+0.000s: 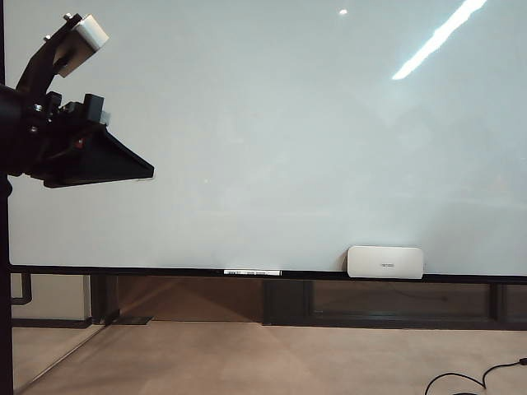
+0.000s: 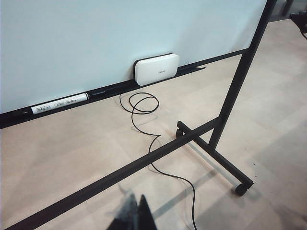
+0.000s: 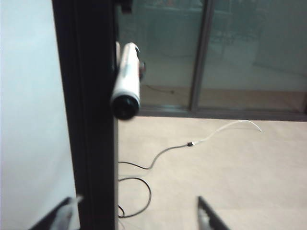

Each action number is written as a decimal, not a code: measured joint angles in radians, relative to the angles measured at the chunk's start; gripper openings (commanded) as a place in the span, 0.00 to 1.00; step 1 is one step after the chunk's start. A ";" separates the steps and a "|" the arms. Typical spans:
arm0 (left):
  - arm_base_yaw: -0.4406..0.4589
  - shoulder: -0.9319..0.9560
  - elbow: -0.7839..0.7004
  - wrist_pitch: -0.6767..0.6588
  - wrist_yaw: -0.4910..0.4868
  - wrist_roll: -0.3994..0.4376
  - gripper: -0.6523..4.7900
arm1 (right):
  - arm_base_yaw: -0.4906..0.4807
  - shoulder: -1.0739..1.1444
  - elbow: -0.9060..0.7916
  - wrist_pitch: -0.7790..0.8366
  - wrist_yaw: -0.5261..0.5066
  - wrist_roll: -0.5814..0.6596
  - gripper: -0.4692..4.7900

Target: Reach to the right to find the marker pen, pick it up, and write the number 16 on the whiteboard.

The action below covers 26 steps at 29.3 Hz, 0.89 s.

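The whiteboard [image 1: 272, 132] fills the exterior view, its pale face bare; the number 16 shows in no view. In the right wrist view a white marker pen [image 3: 127, 81] with a black end sticks out from the board's black side frame [image 3: 91, 115]. My right gripper [image 3: 136, 218] is open, its fingers spread wide on either side of that frame, short of the pen and touching nothing. My left gripper [image 2: 137, 211] is shut and empty, held in front of the board at the exterior view's upper left [image 1: 146, 171].
A second white marker [image 1: 252, 272] lies on the board's bottom ledge, with a white rounded eraser [image 1: 384, 262] to its right. Below are the black stand's legs [image 2: 211, 151] and a loose black cable [image 2: 144, 110] on the beige floor.
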 measured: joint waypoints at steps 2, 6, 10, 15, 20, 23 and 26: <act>0.000 0.000 0.000 0.000 0.000 0.000 0.11 | 0.001 0.000 0.012 -0.005 -0.006 0.003 0.69; 0.000 0.000 0.000 0.000 -0.013 0.000 0.11 | 0.002 0.003 0.061 -0.032 -0.010 0.006 0.70; 0.000 0.000 0.000 0.000 -0.020 0.000 0.11 | 0.002 0.003 0.082 -0.053 -0.009 0.003 0.70; 0.000 0.000 0.000 0.000 -0.027 0.000 0.11 | 0.003 0.013 0.096 -0.053 -0.012 0.000 0.70; 0.000 0.001 0.000 0.000 -0.042 0.000 0.11 | 0.014 0.044 0.135 -0.071 -0.010 0.003 0.69; 0.000 0.002 0.000 -0.001 -0.044 0.000 0.11 | 0.029 0.059 0.157 -0.082 -0.010 0.003 0.69; 0.000 0.002 0.000 -0.001 -0.044 0.000 0.11 | 0.042 0.058 0.159 -0.080 -0.007 0.003 0.69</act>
